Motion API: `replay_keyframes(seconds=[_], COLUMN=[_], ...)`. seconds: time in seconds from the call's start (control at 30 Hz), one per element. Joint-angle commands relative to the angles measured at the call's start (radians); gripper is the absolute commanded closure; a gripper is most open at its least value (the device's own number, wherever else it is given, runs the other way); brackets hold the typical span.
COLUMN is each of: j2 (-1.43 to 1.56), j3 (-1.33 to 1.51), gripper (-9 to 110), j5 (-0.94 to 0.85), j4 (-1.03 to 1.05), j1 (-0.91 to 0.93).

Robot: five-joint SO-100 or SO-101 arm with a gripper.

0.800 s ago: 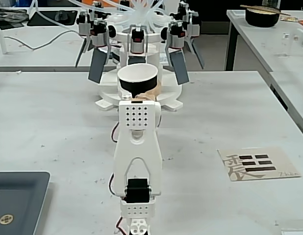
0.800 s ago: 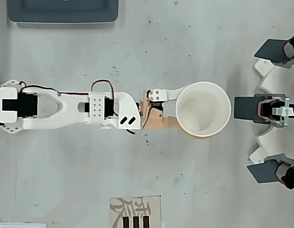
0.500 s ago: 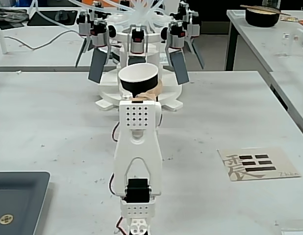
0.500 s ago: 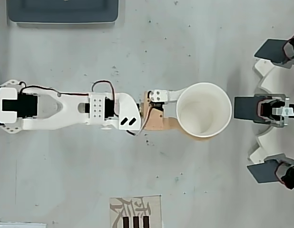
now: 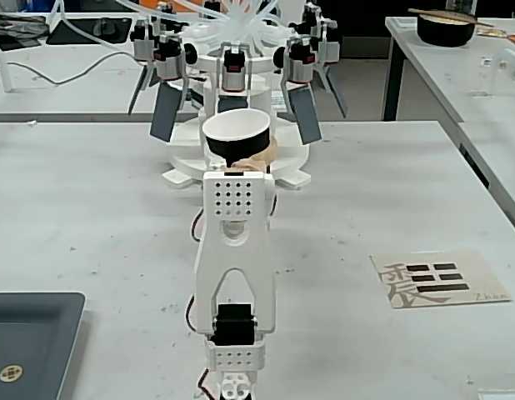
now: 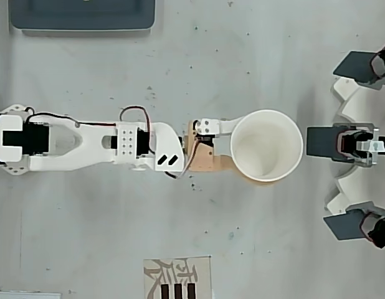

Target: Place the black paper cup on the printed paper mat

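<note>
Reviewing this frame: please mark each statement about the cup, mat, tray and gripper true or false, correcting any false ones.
1. The black paper cup stands on the printed paper mat. False: the cup is apart from the mat, at the gripper.
2. The cup is upright with its opening up. True.
3. The gripper's fingers sit on both sides of the cup. True.
4. The mat lies inside the dark grey tray. False: it lies on the bare table.
5. The cup holds liquid. False: its white inside looks empty.
</note>
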Motion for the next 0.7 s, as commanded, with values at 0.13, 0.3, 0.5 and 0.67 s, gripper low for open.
replay_keyframes(seconds=[0.13,0.3,0.5,0.67], j2=[0.218,0.342,0.491,0.62], j3=[0.098,0.222,0.39,0.56], gripper=[90,90,90,90], j5=[0.0,0.0,0.0,0.0], j4=[0.002,0.002,0.0,-0.031], j1=[0.014,0.017,0.021,0.025])
